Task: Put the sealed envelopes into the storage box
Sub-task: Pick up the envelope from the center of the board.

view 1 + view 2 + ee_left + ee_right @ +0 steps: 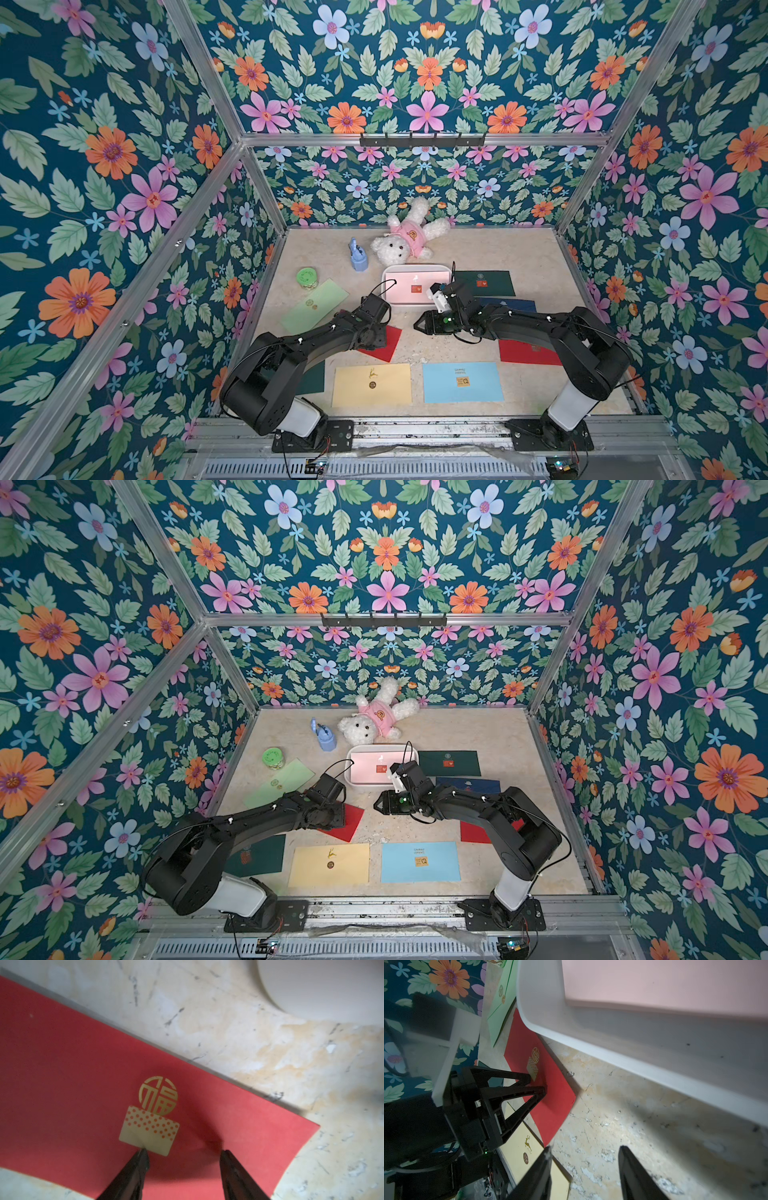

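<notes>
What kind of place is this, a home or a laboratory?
Probably a robot test cell, not a home: aluminium frame holding flower-printed walls, and two arms bolted to a rail before a small table.

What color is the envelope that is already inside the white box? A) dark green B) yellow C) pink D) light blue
C: in both top views the pink envelope lies inside the storage box, while the yellow envelope, the light blue envelope and the dark green envelope all lie on the table outside it.
</notes>
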